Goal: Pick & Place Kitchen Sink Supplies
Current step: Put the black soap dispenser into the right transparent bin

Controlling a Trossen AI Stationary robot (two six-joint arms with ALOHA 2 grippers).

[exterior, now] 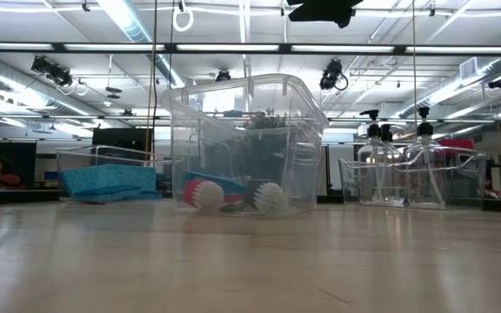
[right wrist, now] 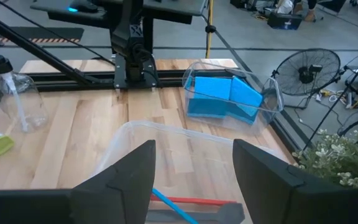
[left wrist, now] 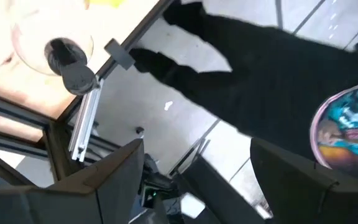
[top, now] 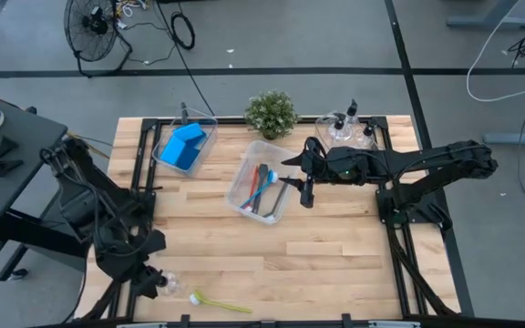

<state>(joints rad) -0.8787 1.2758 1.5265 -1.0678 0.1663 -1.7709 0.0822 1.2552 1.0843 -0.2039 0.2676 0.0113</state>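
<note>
Sorting is nearly done — right gripper (top: 301,182) hovers open and empty over the brush bin (top: 241,194); left gripper (top: 149,279) open, empty — next, fetch the stray bottle (top: 169,281) and yellow-green brush (top: 219,302).

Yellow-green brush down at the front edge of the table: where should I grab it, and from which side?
Take the yellow-green brush by its thin handle, around mid-length, coming straight down from above. It lies flat on the table, head toward the left arm and handle trailing right, so the handle is the narrow, clear part. The left end effector is nearest, open beside a clear pump bottle.
</note>
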